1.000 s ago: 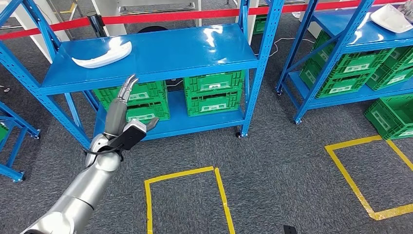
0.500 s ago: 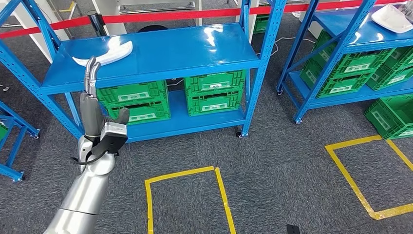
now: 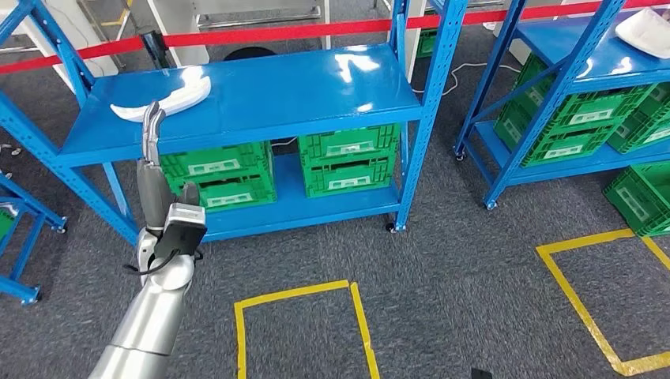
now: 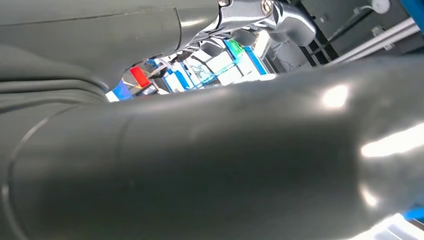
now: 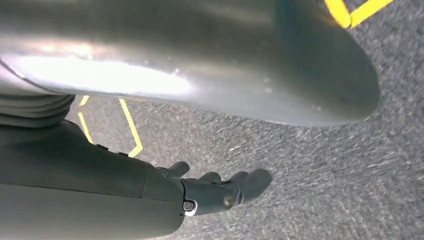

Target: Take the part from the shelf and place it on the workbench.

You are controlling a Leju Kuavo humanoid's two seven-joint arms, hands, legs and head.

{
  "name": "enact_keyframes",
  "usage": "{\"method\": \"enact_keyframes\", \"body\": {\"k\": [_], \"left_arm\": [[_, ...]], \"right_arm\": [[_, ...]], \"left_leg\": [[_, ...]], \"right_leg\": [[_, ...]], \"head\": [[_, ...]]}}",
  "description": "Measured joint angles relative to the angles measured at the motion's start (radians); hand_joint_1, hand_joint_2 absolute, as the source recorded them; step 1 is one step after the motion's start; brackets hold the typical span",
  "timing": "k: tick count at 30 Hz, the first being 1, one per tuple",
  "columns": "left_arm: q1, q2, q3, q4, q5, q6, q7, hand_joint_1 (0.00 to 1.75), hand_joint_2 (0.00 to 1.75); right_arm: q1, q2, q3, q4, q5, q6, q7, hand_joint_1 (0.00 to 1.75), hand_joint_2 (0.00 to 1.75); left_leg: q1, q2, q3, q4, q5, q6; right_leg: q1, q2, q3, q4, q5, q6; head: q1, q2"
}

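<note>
A white curved part [image 3: 162,99] lies at the left end of the blue shelf's top board [image 3: 276,87]. My left hand [image 3: 158,185] is raised in front of the shelf with its fingers [image 3: 150,126] stretched upward. Their tips reach past the board's front edge to the lower edge of the part, and the thumb stands apart to the right. It holds nothing. In the left wrist view its grey cover [image 4: 210,160] blocks most of the picture. My right hand [image 5: 215,190] hangs over grey carpet with its fingers extended and nothing in them.
Green crates [image 3: 348,158] fill the lower shelf level. A second blue shelf [image 3: 569,55] at the right carries another white part [image 3: 644,30] and more green crates. Red barrier tape [image 3: 276,31] runs behind. Yellow floor squares [image 3: 292,288] mark the carpet.
My left hand swung left from under the shelf's middle, and its fingers now point straight up below the part. The camera has shifted slightly, moving the whole scene down and right.
</note>
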Motion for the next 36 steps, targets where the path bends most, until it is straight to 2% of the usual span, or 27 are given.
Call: {"method": "enact_keyframes", "body": {"k": [1,2,4,6,7,8,9,12,13,14,15,17,18,19,21,22,23,24,25,26,28,29,30,31,32,34,36], "left_arm": [[0.001,-0.001,0.001,0.000,0.001,-0.001,-0.002,0.00,0.00],[0.001,-0.002,0.002,0.000,0.003,-0.002,-0.004,0.00,0.00],[0.003,-0.002,0.005,0.001,0.005,-0.005,-0.007,0.00,0.00],[0.014,-0.001,0.006,0.005,0.007,-0.008,-0.008,0.00,0.00],[0.020,-0.001,0.006,0.007,0.008,-0.009,-0.009,0.00,0.00],[0.025,-0.001,0.007,0.008,0.009,-0.009,-0.009,0.00,0.00],[0.028,-0.001,0.008,0.009,0.010,-0.009,-0.010,0.00,0.00],[0.036,0.001,0.015,0.010,0.015,-0.011,-0.013,0.00,0.00],[0.040,0.002,0.017,0.009,0.016,-0.014,-0.014,0.00,0.00],[0.042,0.002,0.018,0.008,0.017,-0.016,-0.016,0.00,0.00],[0.042,0.002,0.019,0.006,0.018,-0.018,-0.018,0.00,0.00],[0.040,0.000,0.020,0.001,0.021,-0.020,-0.020,0.00,0.00],[0.040,-0.002,0.021,0.000,0.022,-0.022,-0.021,0.00,0.00],[0.041,-0.002,0.021,-0.001,0.024,-0.024,-0.021,0.00,0.00],[0.044,-0.003,0.021,-0.001,0.025,-0.027,-0.021,0.00,0.00],[0.046,-0.003,0.021,-0.001,0.025,-0.028,-0.021,0.00,0.00],[0.047,-0.003,0.021,-0.001,0.026,-0.028,-0.021,0.00,0.00],[0.048,-0.003,0.022,0.000,0.026,-0.028,-0.021,0.00,0.00],[0.048,-0.004,0.022,0.000,0.026,-0.029,-0.021,0.00,0.00],[0.048,-0.004,0.022,0.000,0.026,-0.029,-0.021,0.00,0.00],[0.048,-0.007,0.022,0.003,0.027,-0.031,-0.020,0.00,0.00],[0.049,-0.008,0.022,0.005,0.027,-0.034,-0.020,0.00,0.00],[0.048,-0.009,0.022,0.005,0.028,-0.036,-0.020,0.00,0.00],[0.048,-0.010,0.022,0.004,0.028,-0.039,-0.020,0.00,0.00],[0.046,-0.010,0.022,0.003,0.028,-0.041,-0.021,0.00,0.00],[0.041,-0.010,0.022,0.003,0.028,-0.042,-0.021,0.00,0.00],[0.040,-0.011,0.021,0.005,0.028,-0.044,-0.021,0.00,0.00]], "right_arm": [[0.001,0.000,0.000,0.000,0.002,-0.003,0.002,0.00,0.00],[0.000,0.000,0.000,0.000,0.004,-0.006,0.003,0.00,0.00],[0.000,0.000,-0.001,0.000,0.009,-0.014,0.006,0.00,0.00],[0.002,0.001,-0.001,0.000,0.013,-0.021,0.005,0.00,0.00],[0.003,0.001,-0.001,0.000,0.014,-0.023,0.004,0.00,0.00],[0.003,0.001,-0.001,0.000,0.015,-0.026,0.003,0.00,0.00],[0.003,0.001,-0.001,0.000,0.016,-0.028,0.001,0.00,0.00],[0.002,0.003,-0.001,0.001,0.029,-0.028,-0.008,0.00,0.00],[0.001,0.003,-0.001,0.002,0.034,-0.024,-0.013,0.00,0.00],[0.000,0.004,-0.001,0.003,0.037,-0.020,-0.018,0.00,0.00],[0.000,0.003,-0.001,0.003,0.039,-0.017,-0.024,0.00,0.00],[-0.002,0.003,0.000,0.003,0.043,-0.014,-0.032,0.00,0.00],[-0.003,0.002,0.000,0.003,0.045,-0.014,-0.035,0.00,0.00],[-0.004,0.002,0.001,0.003,0.046,-0.014,-0.037,0.00,0.00],[-0.004,0.001,0.001,0.003,0.048,-0.014,-0.038,0.00,0.00],[-0.003,0.001,0.001,0.003,0.048,-0.014,-0.038,0.00,0.00],[-0.001,0.000,0.001,0.003,0.048,-0.014,-0.038,0.00,0.00],[-0.001,-0.001,0.001,0.003,0.048,-0.014,-0.038,0.00,0.00],[0.000,-0.002,0.001,0.003,0.048,-0.014,-0.039,0.00,0.00],[0.002,-0.003,0.001,0.003,0.048,-0.014,-0.039,0.00,0.00],[0.003,-0.003,0.001,0.004,0.047,-0.014,-0.039,0.00,0.00],[0.003,-0.003,0.001,0.005,0.047,-0.014,-0.039,0.00,0.00],[0.002,-0.003,0.001,0.005,0.046,-0.014,-0.039,0.00,0.00],[0.001,-0.003,0.001,0.005,0.044,-0.014,-0.039,0.00,0.00],[0.000,-0.002,0.001,0.005,0.042,-0.014,-0.040,0.00,0.00],[0.000,-0.002,0.001,0.005,0.040,-0.013,-0.041,0.00,0.00],[0.001,-0.002,0.001,0.005,0.038,-0.013,-0.041,0.00,0.00]], "left_leg": [[0.000,0.001,-0.006,0.018,0.007,-0.006],[0.001,0.004,-0.028,0.054,0.015,-0.011],[0.003,0.009,-0.109,0.175,0.009,-0.020],[0.004,0.012,-0.200,0.277,-0.044,-0.024],[0.004,0.012,-0.229,0.292,-0.069,-0.024],[0.003,0.012,-0.244,0.275,-0.074,-0.021],[0.002,0.012,-0.246,0.232,-0.052,-0.016],[-0.008,0.011,-0.226,0.056,0.122,0.008],[-0.012,0.010,-0.218,0.027,0.160,0.014],[-0.014,0.008,-0.211,0.015,0.172,0.017],[-0.014,0.005,-0.199,0.013,0.168,0.021],[-0.010,-0.002,-0.172,0.004,0.159,0.033],[-0.009,-0.004,-0.159,0.001,0.152,0.039],[-0.008,-0.007,-0.148,-0.002,0.142,0.044],[-0.008,-0.017,-0.129,-0.002,0.121,0.048],[-0.008,-0.025,-0.118,-0.001,0.111,0.048],[-0.007,-0.033,-0.106,0.000,0.100,0.047],[-0.007,-0.043,-0.092,0.001,0.089,0.044],[-0.006,-0.051,-0.078,0.002,0.077,0.041],[-0.006,-0.059,-0.065,0.006,0.065,0.037],[-0.006,-0.077,-0.056,0.008,0.046,0.026],[-0.006,-0.084,-0.054,0.009,0.042,0.021],[-0.006,-0.090,-0.054,0.007,0.040,0.015],[-0.006,-0.084,-0.056,0.013,0.041,0.010],[-0.008,-0.067,-0.065,0.035,0.045,0.004],[-0.008,-0.019,-0.124,0.129,0.040,-0.007],[-0.004,0.007,-0.209,0.249,-0.001,-0.017]], "right_leg": [[-0.001,0.001,0.007,-0.001,-0.002,-0.008],[-0.003,0.001,0.015,-0.004,-0.007,-0.015],[-0.004,0.002,0.035,-0.010,-0.019,-0.024],[-0.004,0.003,0.058,-0.014,-0.037,-0.029],[-0.003,0.004,0.073,-0.015,-0.049,-0.030],[-0.002,0.005,0.091,-0.016,-0.062,-0.030],[0.000,0.006,0.110,-0.016,-0.075,-0.030],[0.005,0.008,0.153,-0.018,-0.114,-0.022],[0.007,0.009,0.165,-0.021,-0.125,-0.017],[0.008,0.011,0.176,-0.019,-0.127,-0.010],[0.009,0.011,0.179,-0.010,-0.122,-0.004],[0.008,0.009,0.154,0.055,-0.099,0.005],[0.007,0.007,0.120,0.107,-0.098,0.009],[0.007,0.006,0.079,0.163,-0.112,0.012],[0.007,0.005,-0.003,0.248,-0.176,0.017],[0.006,0.005,-0.031,0.260,-0.203,0.019],[0.006,0.006,-0.048,0.248,-0.209,0.020],[0.006,0.007,-0.051,0.209,-0.187,0.021],[0.005,0.013,-0.045,0.148,-0.139,0.021],[0.004,0.027,-0.038,0.087,-0.076,0.020],[0.007,0.049,-0.025,0.011,0.008,0.008],[0.009,0.050,-0.023,0.002,0.020,-0.001],[0.010,0.042,-0.016,-0.001,0.015,-0.012],[0.009,0.034,-0.007,-0.005,0.016,-0.019],[0.008,0.026,0.004,-0.011,0.012,-0.027],[0.005,0.013,0.028,-0.021,0.002,-0.037],[0.005,0.002,0.049,-0.024,-0.015,-0.041]], "head": [[-0.001,0.000],[-0.003,0.000],[-0.006,0.000],[-0.008,0.000],[-0.008,0.000],[-0.008,0.000],[-0.009,0.000],[-0.009,0.000],[-0.009,0.000],[-0.009,0.000],[-0.010,0.000],[-0.009,0.000],[-0.008,0.000],[-0.008,0.000],[-0.007,0.000],[-0.007,0.000],[-0.006,0.000],[-0.006,0.000],[-0.006,0.000],[-0.006,0.000],[-0.006,0.000],[-0.007,0.000],[-0.007,0.000],[-0.008,0.000],[-0.010,0.000],[-0.014,0.000],[-0.016,0.000]]}}
